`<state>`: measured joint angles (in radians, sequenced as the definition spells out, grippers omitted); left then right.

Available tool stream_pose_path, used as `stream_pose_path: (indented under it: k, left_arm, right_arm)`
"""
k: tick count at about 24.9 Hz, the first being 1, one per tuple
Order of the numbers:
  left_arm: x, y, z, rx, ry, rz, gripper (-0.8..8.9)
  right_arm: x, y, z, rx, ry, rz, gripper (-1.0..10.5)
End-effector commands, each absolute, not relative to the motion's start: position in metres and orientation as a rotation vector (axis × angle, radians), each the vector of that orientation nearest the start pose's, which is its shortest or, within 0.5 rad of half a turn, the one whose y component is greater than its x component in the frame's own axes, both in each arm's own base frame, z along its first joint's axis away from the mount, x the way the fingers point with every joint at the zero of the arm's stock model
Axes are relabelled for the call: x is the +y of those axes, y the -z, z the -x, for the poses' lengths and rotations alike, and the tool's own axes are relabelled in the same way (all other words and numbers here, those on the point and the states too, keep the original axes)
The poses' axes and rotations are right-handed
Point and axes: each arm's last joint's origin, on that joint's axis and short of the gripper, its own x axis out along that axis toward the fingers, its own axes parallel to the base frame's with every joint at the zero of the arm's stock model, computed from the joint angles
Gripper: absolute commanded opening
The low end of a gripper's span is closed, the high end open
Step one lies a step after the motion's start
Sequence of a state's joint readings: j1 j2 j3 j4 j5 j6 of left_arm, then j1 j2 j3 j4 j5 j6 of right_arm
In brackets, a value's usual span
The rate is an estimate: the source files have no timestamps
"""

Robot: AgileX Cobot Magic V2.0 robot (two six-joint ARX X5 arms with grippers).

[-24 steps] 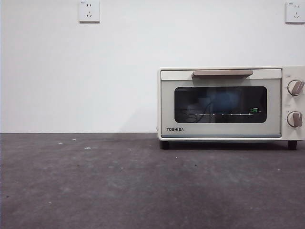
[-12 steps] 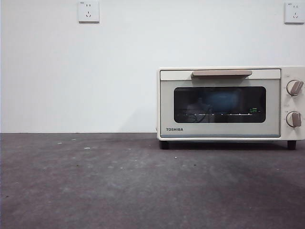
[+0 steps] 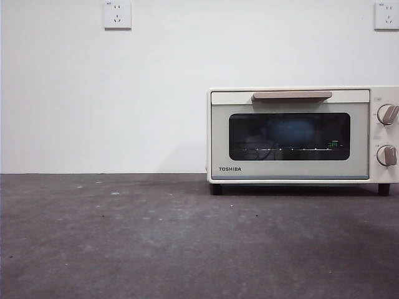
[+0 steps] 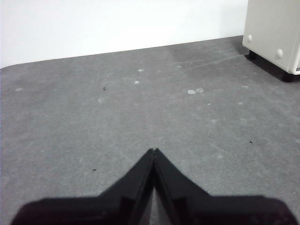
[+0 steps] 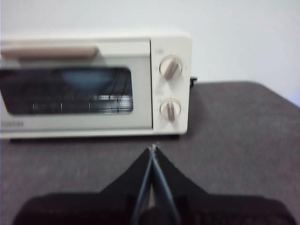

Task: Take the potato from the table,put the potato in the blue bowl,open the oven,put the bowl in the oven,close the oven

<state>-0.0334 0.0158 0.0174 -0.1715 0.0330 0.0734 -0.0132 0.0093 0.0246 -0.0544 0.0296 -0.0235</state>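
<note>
Nearest to me, both arms hang back over the dark grey, rough, speckled table (image 3: 124, 237). The left gripper (image 4: 153, 151) has its black jaws pressed together on nothing, above bare tabletop. The right gripper (image 5: 153, 147) is likewise pinched closed and empty, facing the oven's knob side from a little way off.

Farther back, against the white wall, stands the cream-white Toshiba countertop oven (image 3: 302, 134), its dark glass door closed under the beige bar handle (image 3: 292, 95). Through the glass I can make out a soft blue rounded shape on the rack, which I take for the blue bowl (image 3: 292, 132). The potato is hidden from me, presumably inside the bowl.

By the look of it the job is as good as finished. Were the door to be worked again, that stiff handle is the place to grip, at its middle. The oven looks light enough to slide when pulled. The bowl looks rigid, best pinched at the rim.
</note>
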Motion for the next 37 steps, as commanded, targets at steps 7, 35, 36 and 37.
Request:
stream_pose_path:
  k: [7,35,36,37]
  left_arm:
    - [-0.0038,-0.1489,-0.0967,0.171,0.068,-0.065,-0.04]
    - [-0.0038,-0.1489,-0.0967,0.172,0.069,-0.066,-0.04]
    - [-0.0038,-0.1489,-0.0967,0.172,0.069,-0.066,-0.04]
    - [-0.0038,-0.1489,-0.0967,0.172,0.068,-0.065,-0.04]
  right_arm:
    - [-0.0023,-0.1513,-0.0960,0.164,0.044,0.039,0.0]
    - [-0.0023,-0.1500,-0.0958,0.178,0.045,0.031,0.0]
    - [-0.0023,-0.1500,-0.0958,0.178,0.045,0.031,0.0]
    - [-0.0023,-0.1500,-0.0958,0.178,0.045,0.031,0.0]
